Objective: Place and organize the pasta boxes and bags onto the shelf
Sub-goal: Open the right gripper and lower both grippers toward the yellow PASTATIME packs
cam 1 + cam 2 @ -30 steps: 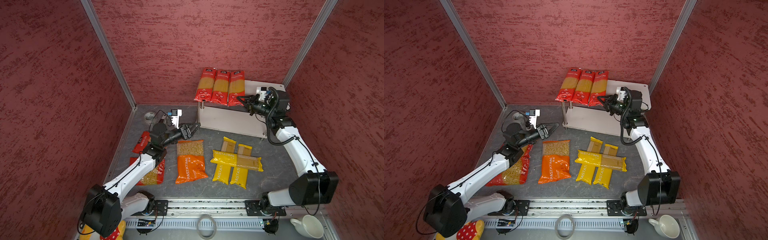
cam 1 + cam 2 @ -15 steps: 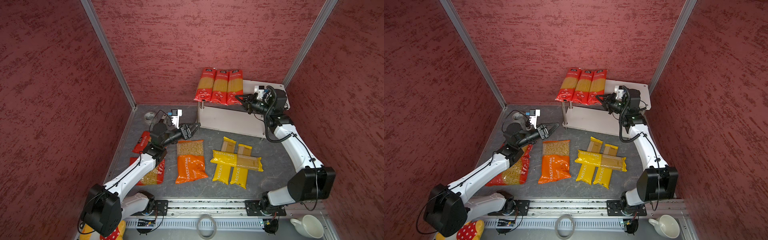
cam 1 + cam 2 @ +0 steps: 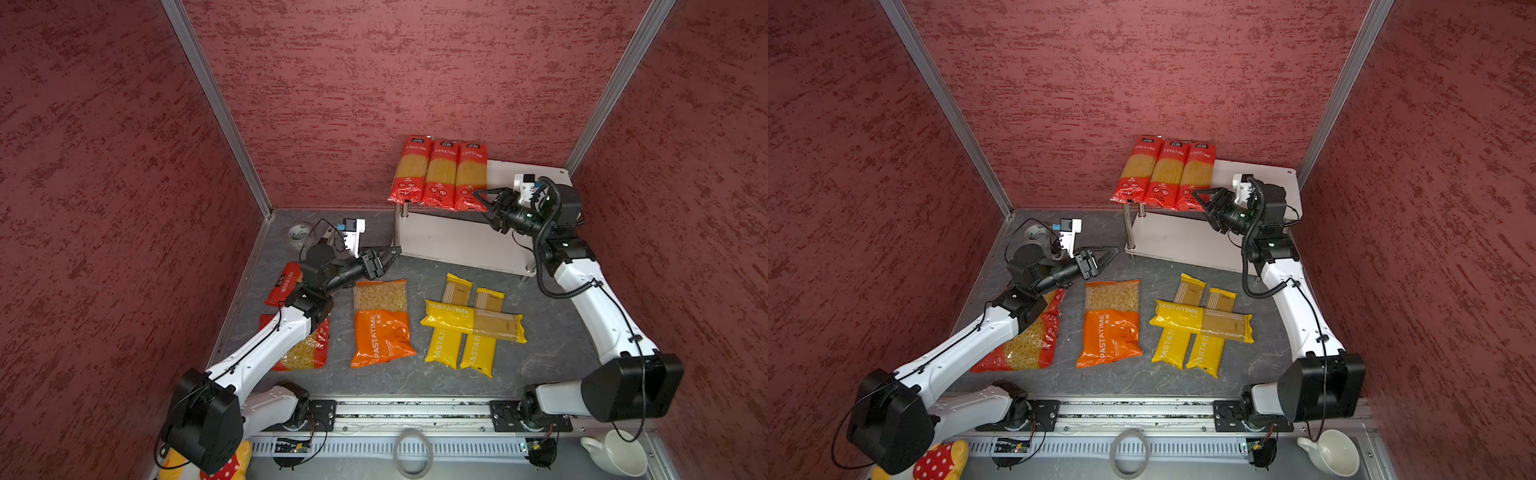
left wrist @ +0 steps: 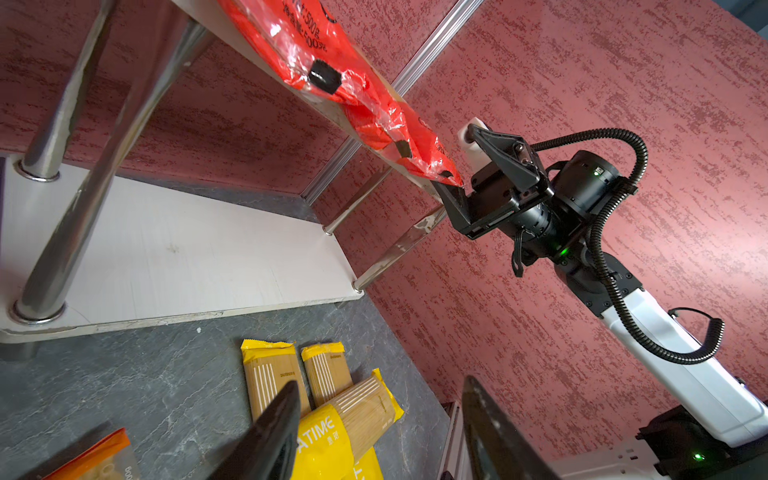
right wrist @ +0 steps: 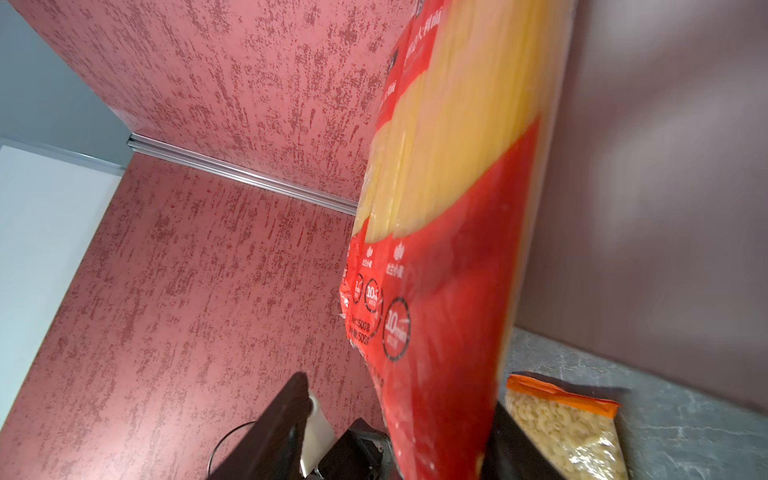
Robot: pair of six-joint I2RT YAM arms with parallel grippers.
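showing from below, in the left wrist view only, the right claw point(image 4: 455, 160) standing open around the overhanging end of a red spaghetti pack point(image 4: 419, 137) on the shelf's point(image 4: 166, 249) top tier. in both top views, seeing the left claw point(image 3: 392, 254) gaping empty, its arm point(image 3: 266, 353) half hiding red short-pasta packs point(image 3: 307, 353).
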